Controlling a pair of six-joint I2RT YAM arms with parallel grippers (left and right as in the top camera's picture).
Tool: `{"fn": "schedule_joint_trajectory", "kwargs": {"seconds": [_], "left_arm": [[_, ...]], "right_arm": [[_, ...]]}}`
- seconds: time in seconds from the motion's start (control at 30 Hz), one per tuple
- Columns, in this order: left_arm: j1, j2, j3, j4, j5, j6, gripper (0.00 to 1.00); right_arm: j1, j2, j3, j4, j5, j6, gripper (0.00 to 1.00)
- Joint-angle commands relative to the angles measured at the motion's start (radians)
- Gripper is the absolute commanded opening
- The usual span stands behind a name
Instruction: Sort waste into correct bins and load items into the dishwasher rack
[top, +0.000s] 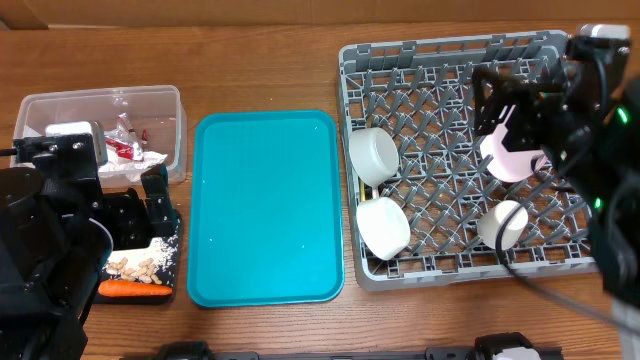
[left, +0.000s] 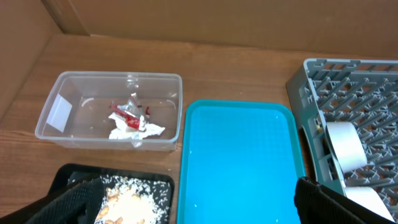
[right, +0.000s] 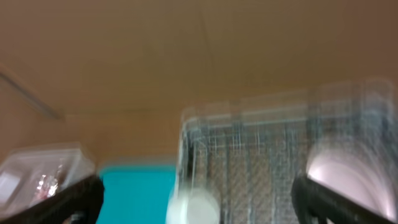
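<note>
The grey dishwasher rack (top: 455, 75) holds two pale bowls (top: 373, 155) (top: 383, 227), a white cup (top: 502, 224) and the pink plate (top: 512, 160). A pale yellow sliver shows at its left wall (top: 353, 190). The clear tub (top: 100, 95) holds the white napkin (left: 127, 130) and red foil wrapper (left: 127, 112). The black tray (left: 124, 169) holds crumbs (top: 140, 265) and the carrot (top: 135, 289). My left gripper (left: 199, 199) is open and empty above the black tray's far end. My right gripper (right: 199, 199) is open and empty over the rack, near the plate; its view is blurred.
The teal serving tray (top: 265, 200) lies bare between the bins and the rack. The left arm covers the table's left front. The right arm hangs over the rack's right side. Brown cardboard walls stand at the back.
</note>
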Motion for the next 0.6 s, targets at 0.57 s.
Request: {"fn": "schedule_joint_trajectory", "kwargs": {"seconds": [0.57], "left_arm": [[-0.005,0.001,0.009,0.0,0.011,0.011,1.0]], "right_arm": [[-0.072,-0.855,-1.294,0.553,0.002,-0.173,1.0]]}}
